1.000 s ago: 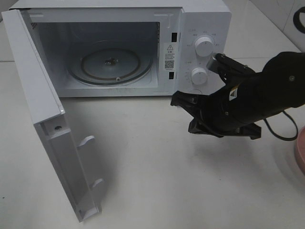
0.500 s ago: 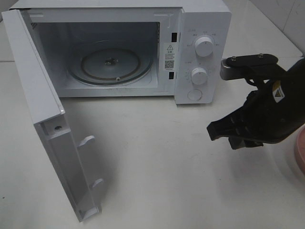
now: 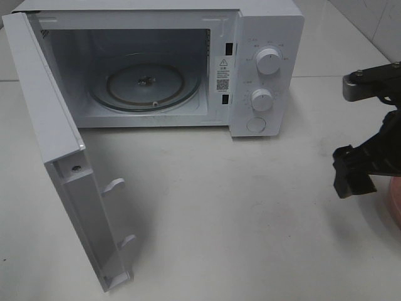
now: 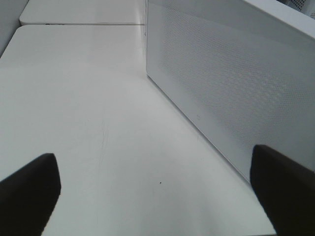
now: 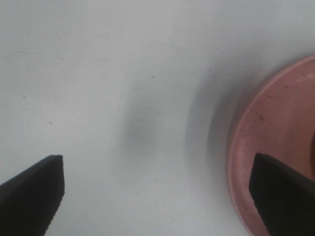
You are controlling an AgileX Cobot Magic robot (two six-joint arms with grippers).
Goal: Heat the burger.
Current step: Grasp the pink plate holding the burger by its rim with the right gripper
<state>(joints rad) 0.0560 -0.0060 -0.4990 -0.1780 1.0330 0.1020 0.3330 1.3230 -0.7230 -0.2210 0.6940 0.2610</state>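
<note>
While the microwave stands open, its warning sticker too small to read, left fingers and right fingers are spread apart, the right pair by a pink plate; burger unseen.

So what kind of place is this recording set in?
Probably a mock kitchen counter or lab bench: a white microwave with its door swung open stands on a plain white table, and a pink plate lies off to the right.

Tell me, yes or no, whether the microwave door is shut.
No, the door stands swung wide open, leaving the glass turntable inside in plain sight.
</note>
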